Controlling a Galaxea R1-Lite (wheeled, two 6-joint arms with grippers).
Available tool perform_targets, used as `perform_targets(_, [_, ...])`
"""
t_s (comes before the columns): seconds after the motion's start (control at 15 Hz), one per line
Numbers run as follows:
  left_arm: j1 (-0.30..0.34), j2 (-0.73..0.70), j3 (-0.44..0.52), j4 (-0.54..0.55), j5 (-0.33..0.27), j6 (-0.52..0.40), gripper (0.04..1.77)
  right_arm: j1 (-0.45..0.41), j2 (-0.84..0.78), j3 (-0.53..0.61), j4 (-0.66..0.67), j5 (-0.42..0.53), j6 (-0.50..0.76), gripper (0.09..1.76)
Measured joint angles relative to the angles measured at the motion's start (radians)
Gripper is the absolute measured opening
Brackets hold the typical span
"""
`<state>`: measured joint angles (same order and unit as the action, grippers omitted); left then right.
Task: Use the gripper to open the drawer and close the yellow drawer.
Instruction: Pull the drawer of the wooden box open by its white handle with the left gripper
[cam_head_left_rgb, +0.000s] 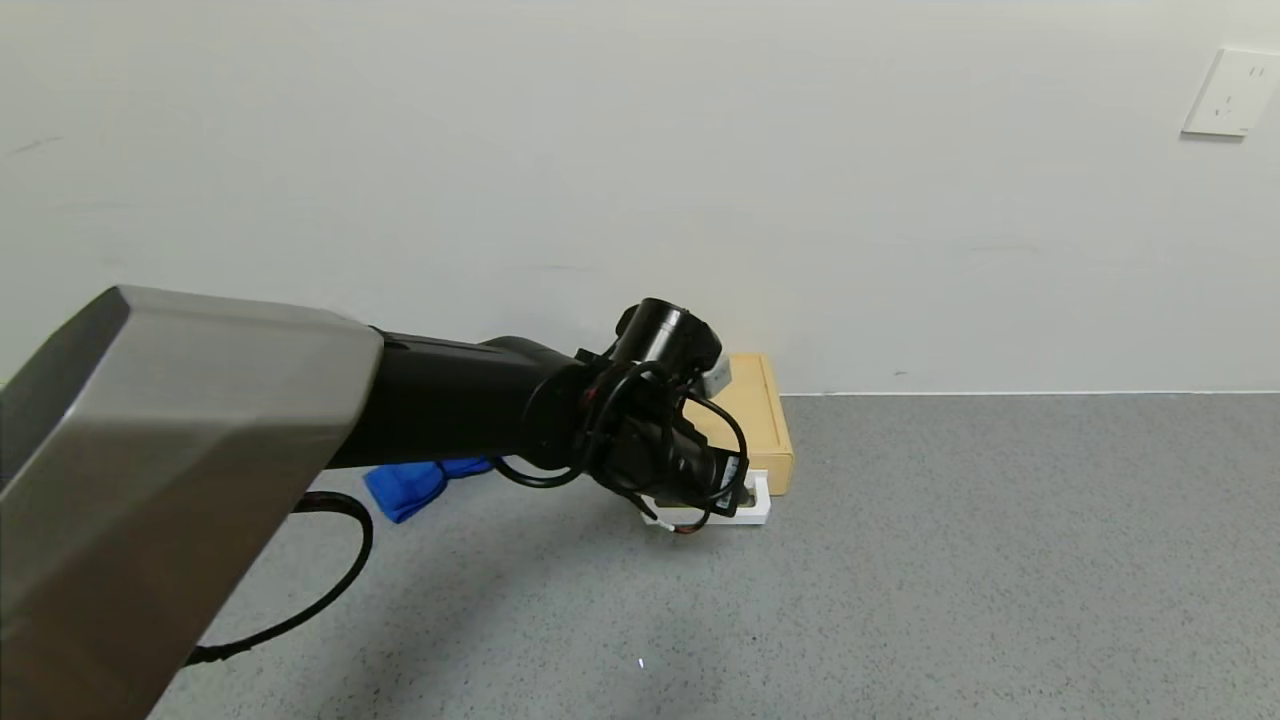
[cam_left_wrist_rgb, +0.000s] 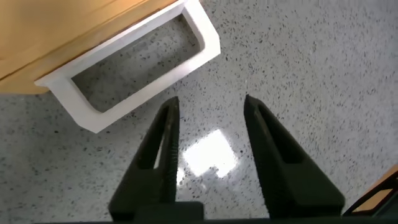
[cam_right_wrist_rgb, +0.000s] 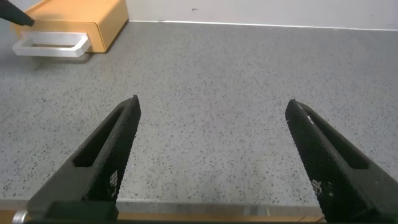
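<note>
The pale yellow drawer box (cam_head_left_rgb: 765, 415) stands against the wall, partly hidden by my left arm. Its white loop handle (cam_head_left_rgb: 757, 510) juts toward me and also shows in the left wrist view (cam_left_wrist_rgb: 134, 68) and in the right wrist view (cam_right_wrist_rgb: 53, 45). The drawer front (cam_left_wrist_rgb: 56, 37) looks pushed in. My left gripper (cam_left_wrist_rgb: 208, 106) is open and empty, its fingertips just in front of the handle, not around it. In the head view the left gripper (cam_head_left_rgb: 700, 480) hovers over the handle. My right gripper (cam_right_wrist_rgb: 211, 109) is open and empty over bare floor, far from the drawer box (cam_right_wrist_rgb: 74, 22).
A blue bundled cloth (cam_head_left_rgb: 415, 485) lies left of the drawer, under my left arm. A black cable (cam_head_left_rgb: 330, 590) loops over the grey speckled surface (cam_head_left_rgb: 950, 560). A white wall with a socket plate (cam_head_left_rgb: 1230, 92) stands behind.
</note>
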<state>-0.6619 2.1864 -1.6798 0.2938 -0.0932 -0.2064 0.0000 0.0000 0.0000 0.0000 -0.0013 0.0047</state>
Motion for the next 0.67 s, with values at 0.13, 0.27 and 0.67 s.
perform_targets(0.13, [-0.004, 0.035, -0.046, 0.022, 0.009, -0.058, 0.11, 0.000, 0.000, 0.000, 0.000, 0.000, 0.000, 1.71])
perform_targets(0.27, [-0.013, 0.073, -0.110, 0.050, 0.037, -0.096, 0.11, 0.000, 0.000, 0.000, 0.000, -0.001, 0.000, 1.71])
perform_targets(0.67, [-0.031, 0.206, -0.265, 0.057, 0.094, -0.203, 0.11, 0.000, 0.000, 0.000, 0.000, 0.000, 0.000, 1.71])
